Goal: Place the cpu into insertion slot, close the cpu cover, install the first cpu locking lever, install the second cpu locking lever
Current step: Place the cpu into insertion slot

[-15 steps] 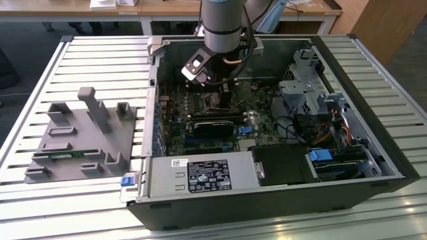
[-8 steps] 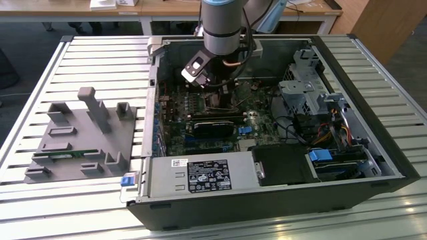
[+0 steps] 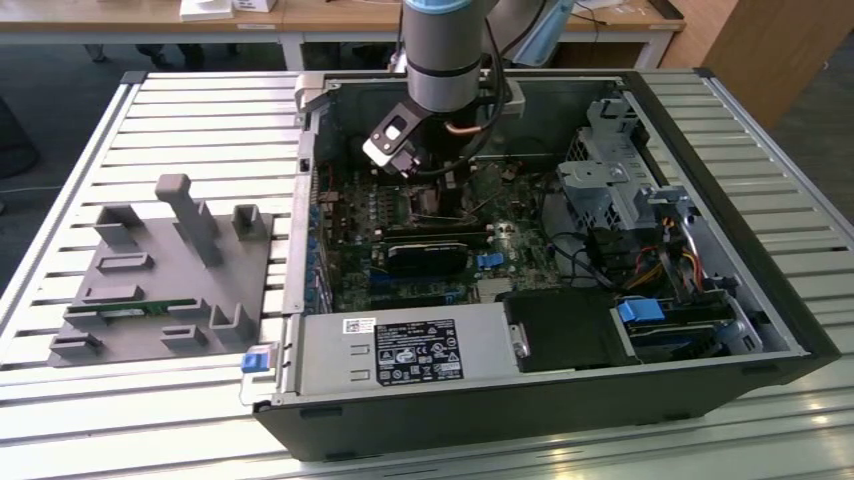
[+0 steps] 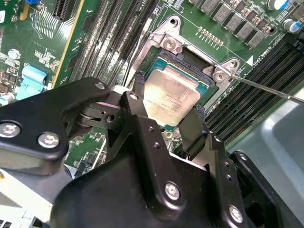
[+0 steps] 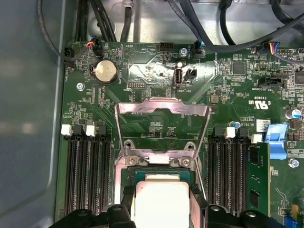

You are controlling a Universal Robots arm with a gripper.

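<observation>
**Silvery chip gripped at open socket inside desktop case**

Dull silver metal topped the cpu (image 4: 175,92), which sat clamped between the two black fingers (image 4: 138,90) of the gripper (image 4: 168,108), one finger pressed against each of two opposite edges. The chip lay directly over the insertion slot (image 4: 209,88) on the green motherboard (image 4: 76,38), its far edge close to the socket's dark frame. Whether it was fully seated could not be told.

In the first wrist view, the cpu (image 5: 161,202) showed as a pale square between the gripper's (image 5: 161,190) fingers. Just beyond it, the cpu cover (image 5: 162,105) stood swung up and open, with the board visible through its large square opening. A thin wire lever (image 4: 266,88) ran out from a screw at the socket's corner, raised clear of the cover.

Rows of black memory slots (image 5: 85,175) flanked the socket on both sides. A round coin battery (image 5: 105,71) sat further out on the board, beyond the cover.

In the exterior view, the arm (image 3: 441,50) reached straight down into the open computer case (image 3: 787,330), with the gripper (image 3: 434,195) low over the motherboard. A labelled power supply (image 3: 400,350) filled the near edge of the case. On the exterior view's left, a grey fixture (image 3: 167,270) with upright posts rested on the slatted table (image 3: 134,400), well apart from the arm.
</observation>
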